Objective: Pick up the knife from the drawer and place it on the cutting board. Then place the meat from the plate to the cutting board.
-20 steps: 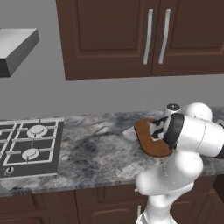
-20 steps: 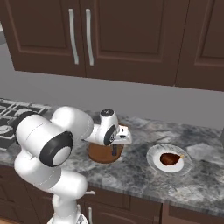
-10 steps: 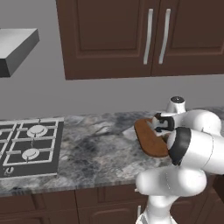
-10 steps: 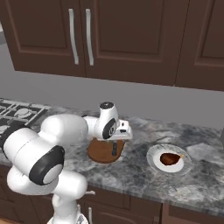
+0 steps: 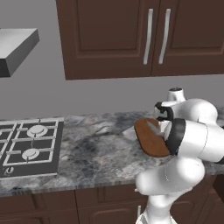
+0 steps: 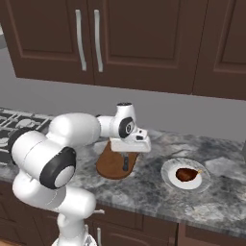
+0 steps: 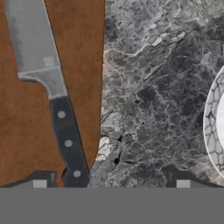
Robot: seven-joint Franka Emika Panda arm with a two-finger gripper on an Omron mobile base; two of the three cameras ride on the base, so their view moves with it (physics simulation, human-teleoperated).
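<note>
The knife (image 7: pixel 65 131) lies flat on the reddish-brown cutting board (image 7: pixel 83 52), its silver blade (image 7: pixel 30 39) pointing away from the hand. My gripper (image 7: pixel 111 183) hovers just above the board's edge, open, one fingertip (image 7: pixel 39 183) beside the dark handle and nothing between the fingers. From the right base, the gripper (image 6: pixel 128 153) hangs over the cutting board (image 6: pixel 109 166) and the knife (image 6: pixel 126 163). To its right the white plate (image 6: pixel 186 174) carries the meat (image 6: pixel 187 173). From the left base, the knife's blade (image 5: pixel 152 127) shows on the cutting board (image 5: pixel 148 141). Drawer fronts show below the counter.
A gas hob (image 5: pixel 28 146) takes up the left end of the grey marble counter (image 5: pixel 96 153). Dark wall cabinets with silver bar handles (image 6: pixel 98 41) hang above, and a grey hood (image 5: pixel 15 50) sits over the hob. The plate's rim (image 7: pixel 214 127) lies to the right of the hand.
The arm's elbow and upper links have moved a little while the hand rose from the knife and board, shifting slightly toward the plate. The knife rests on the board.
</note>
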